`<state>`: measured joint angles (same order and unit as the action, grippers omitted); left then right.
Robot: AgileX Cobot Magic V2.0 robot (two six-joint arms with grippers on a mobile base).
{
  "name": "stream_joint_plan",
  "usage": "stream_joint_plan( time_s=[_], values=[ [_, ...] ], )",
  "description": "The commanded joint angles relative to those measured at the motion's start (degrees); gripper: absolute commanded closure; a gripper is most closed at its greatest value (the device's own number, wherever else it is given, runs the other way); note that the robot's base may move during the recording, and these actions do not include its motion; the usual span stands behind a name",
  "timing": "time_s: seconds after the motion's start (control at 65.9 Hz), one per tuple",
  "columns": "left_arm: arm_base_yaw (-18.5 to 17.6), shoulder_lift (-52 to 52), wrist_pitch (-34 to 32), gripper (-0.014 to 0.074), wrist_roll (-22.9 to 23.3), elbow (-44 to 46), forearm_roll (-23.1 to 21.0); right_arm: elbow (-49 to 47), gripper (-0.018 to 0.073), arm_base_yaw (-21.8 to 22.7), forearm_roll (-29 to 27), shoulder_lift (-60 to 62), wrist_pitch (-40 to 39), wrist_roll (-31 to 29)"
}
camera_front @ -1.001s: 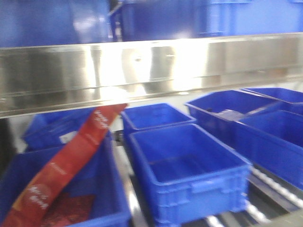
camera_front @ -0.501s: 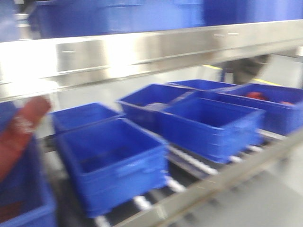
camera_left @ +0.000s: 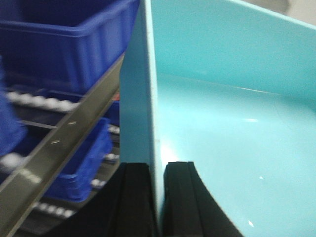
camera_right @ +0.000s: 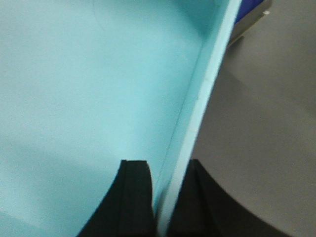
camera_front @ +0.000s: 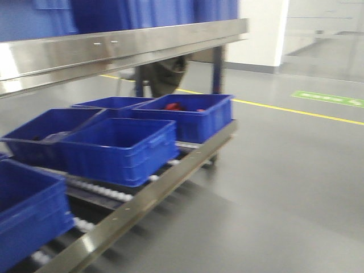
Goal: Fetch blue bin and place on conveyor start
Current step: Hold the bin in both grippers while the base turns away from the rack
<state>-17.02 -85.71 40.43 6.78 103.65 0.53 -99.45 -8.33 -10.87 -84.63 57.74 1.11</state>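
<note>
The blue bin (camera_left: 232, 123) is a pale aqua tub that fills both wrist views. My left gripper (camera_left: 157, 165) is shut on its left wall, one black finger outside and one inside. On the opposite side my right gripper (camera_right: 168, 163) is shut on the bin's right wall (camera_right: 207, 84) in the same way. The bin's inside (camera_right: 84, 84) shows nothing in it. Neither the bin nor the grippers appear in the front view. The conveyor start is out of view.
A stainless-steel roller rack (camera_front: 153, 190) stands at the left with several dark blue crates (camera_front: 119, 149) on it and a steel shelf rail (camera_front: 114, 48) above. Grey floor (camera_front: 273, 187) with a yellow line (camera_front: 296, 111) spreads to the right. Rack and crates (camera_left: 64, 44) lie left of the bin.
The front view has swung right: the crates and the rack slid to the left, the red strip left the picture, and open grey floor now shows on the right.
</note>
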Motion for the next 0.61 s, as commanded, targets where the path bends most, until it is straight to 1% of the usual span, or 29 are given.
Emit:
stream_joint_plan(
  time_s=[0.0, 0.592],
  values=[
    [0.0, 0.7, -4.2, 0.0708, -0.2, 0.7, 0.2, -0.5, 0.0711, 0.2, 1.6, 0.8, -0.4, -2.1],
    [0.0, 0.7, -4.2, 0.0708, -0.2, 0.7, 0.2, -0.5, 0.0711, 0.2, 1.6, 0.8, -0.4, -2.1]
  ],
)
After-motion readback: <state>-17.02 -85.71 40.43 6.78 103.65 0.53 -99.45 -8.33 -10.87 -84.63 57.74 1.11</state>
